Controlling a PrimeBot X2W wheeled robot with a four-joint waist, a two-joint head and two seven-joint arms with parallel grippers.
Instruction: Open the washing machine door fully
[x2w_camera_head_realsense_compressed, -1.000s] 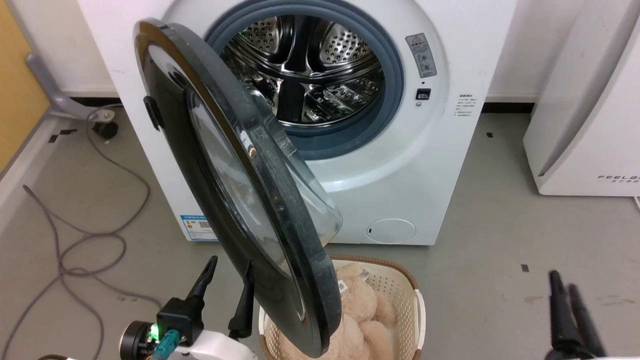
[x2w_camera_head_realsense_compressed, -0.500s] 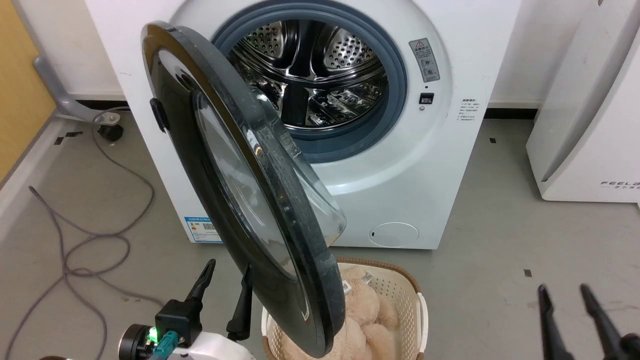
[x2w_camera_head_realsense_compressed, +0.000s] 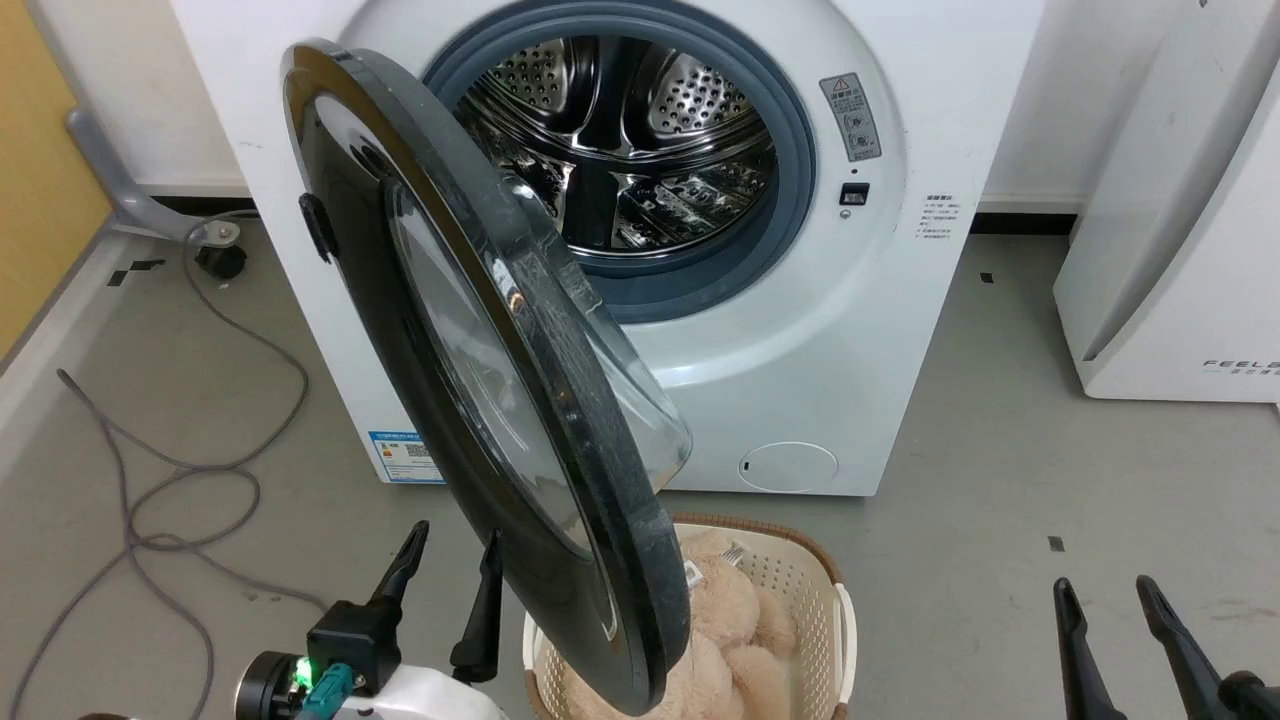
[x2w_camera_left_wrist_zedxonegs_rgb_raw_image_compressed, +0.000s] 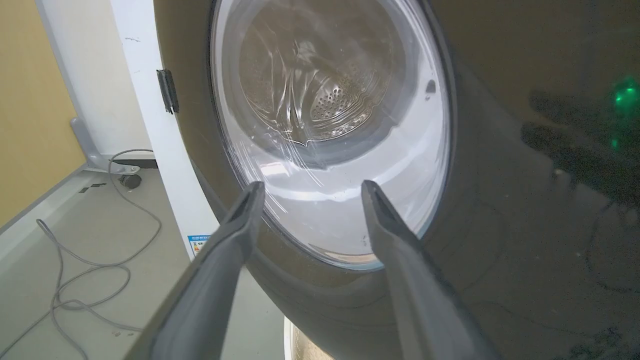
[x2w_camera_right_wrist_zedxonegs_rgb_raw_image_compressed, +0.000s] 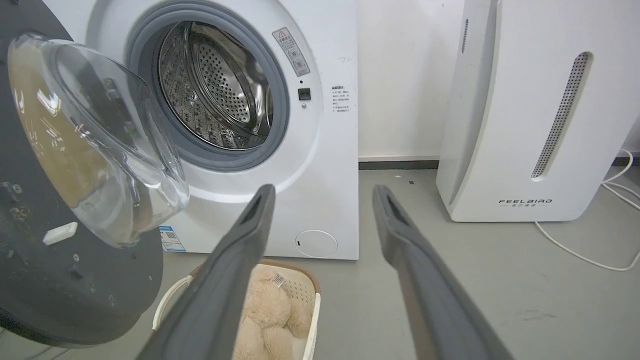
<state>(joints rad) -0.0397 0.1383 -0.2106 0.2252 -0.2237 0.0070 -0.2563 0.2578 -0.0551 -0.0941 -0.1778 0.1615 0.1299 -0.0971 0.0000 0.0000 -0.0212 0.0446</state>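
Observation:
The washing machine door (x2w_camera_head_realsense_compressed: 470, 360) hangs roughly half open, edge-on to the head view, hinged on the left of the white washing machine (x2w_camera_head_realsense_compressed: 800, 330). Its steel drum (x2w_camera_head_realsense_compressed: 620, 140) and grey rubber ring are exposed. My left gripper (x2w_camera_head_realsense_compressed: 455, 540) is open, just outside the door's glossy black outer face, near its lower part. In the left wrist view the left gripper (x2w_camera_left_wrist_zedxonegs_rgb_raw_image_compressed: 310, 187) points at the door's glass centre (x2w_camera_left_wrist_zedxonegs_rgb_raw_image_compressed: 330, 125), close to it; touching cannot be told. My right gripper (x2w_camera_head_realsense_compressed: 1100, 590) is open at the lower right, holding nothing. The right wrist view shows the right gripper (x2w_camera_right_wrist_zedxonegs_rgb_raw_image_compressed: 325, 190) and the door's inner face (x2w_camera_right_wrist_zedxonegs_rgb_raw_image_compressed: 75, 280).
A cream basket (x2w_camera_head_realsense_compressed: 825, 610) with a beige plush toy (x2w_camera_head_realsense_compressed: 725, 610) stands on the floor under the door's free edge. A white FEELBIRD appliance (x2w_camera_head_realsense_compressed: 1180, 250) stands at the right. Grey cables (x2w_camera_head_realsense_compressed: 180, 470) lie on the floor at the left, near a yellow wall.
My right gripper stayed open, turned and shifted slightly left. The camera moved a little early on. The door and left gripper stayed in place.

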